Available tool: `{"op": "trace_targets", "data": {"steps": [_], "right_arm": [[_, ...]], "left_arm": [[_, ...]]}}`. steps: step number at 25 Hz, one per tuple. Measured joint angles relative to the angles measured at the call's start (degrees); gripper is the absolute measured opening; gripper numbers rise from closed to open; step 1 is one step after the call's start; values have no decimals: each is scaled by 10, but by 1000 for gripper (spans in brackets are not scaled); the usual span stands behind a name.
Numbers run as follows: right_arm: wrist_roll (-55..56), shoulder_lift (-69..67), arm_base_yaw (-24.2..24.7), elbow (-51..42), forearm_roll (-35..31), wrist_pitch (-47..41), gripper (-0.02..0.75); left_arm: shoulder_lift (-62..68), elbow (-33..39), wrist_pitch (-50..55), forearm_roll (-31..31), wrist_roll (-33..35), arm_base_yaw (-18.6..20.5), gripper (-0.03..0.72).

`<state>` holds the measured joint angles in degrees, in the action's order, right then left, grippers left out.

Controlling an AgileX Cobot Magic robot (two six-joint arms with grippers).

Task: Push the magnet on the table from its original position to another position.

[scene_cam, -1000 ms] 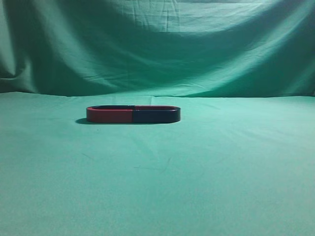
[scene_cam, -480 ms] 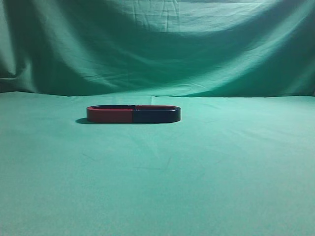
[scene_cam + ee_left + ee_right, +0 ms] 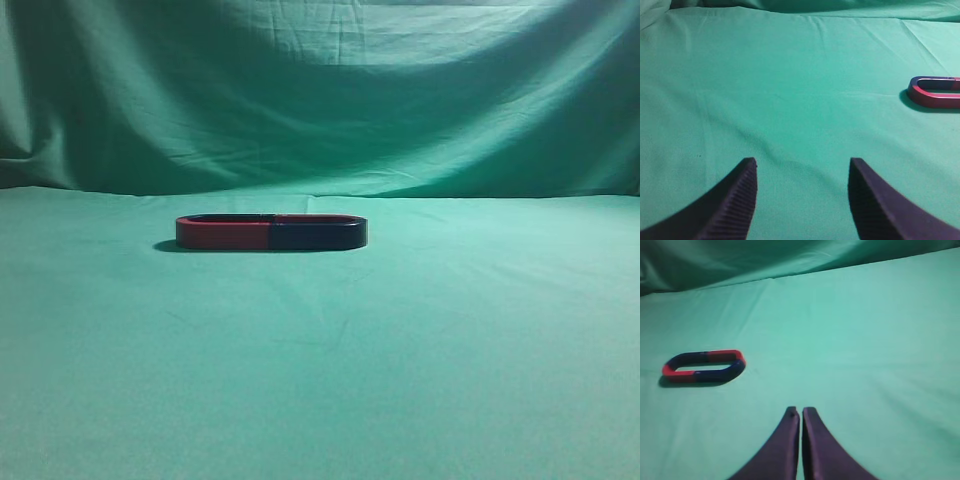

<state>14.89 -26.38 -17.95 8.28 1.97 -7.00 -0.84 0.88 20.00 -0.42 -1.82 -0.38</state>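
The magnet (image 3: 318,234) is a low U, half red and half dark navy, lying on the green table (image 3: 320,380). Its open end meets another red and navy U-shaped magnet (image 3: 222,234), and together they form one flat oval. Neither gripper shows in the exterior view. In the right wrist view my right gripper (image 3: 801,411) is shut and empty, with the magnet (image 3: 715,374) well ahead to its left. In the left wrist view my left gripper (image 3: 802,162) is open and empty. Only the left magnet's rounded end (image 3: 935,97) shows there, far ahead at the right edge.
A draped green backdrop (image 3: 320,100) rises behind the table's far edge. Green cloth (image 3: 790,90) stretches between each gripper and the magnets.
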Motion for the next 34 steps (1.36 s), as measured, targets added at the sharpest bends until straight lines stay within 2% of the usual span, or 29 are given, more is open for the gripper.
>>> {"op": "trace_targets", "data": {"steps": [8,13,19,34], "right_arm": [[-1,189,121,-93,10,-30,0],[-1,267,181,-98,20,-82,0],[-1,268,193,-99,54,-142,0],[-1,270,193,-99,62,-155,0]], "left_arm": [[0,0,0,0,0,0,372],[0,0,0,0,0,0,372],[0,0,0,0,0,0,372],[0,0,0,0,0,0,372]]}}
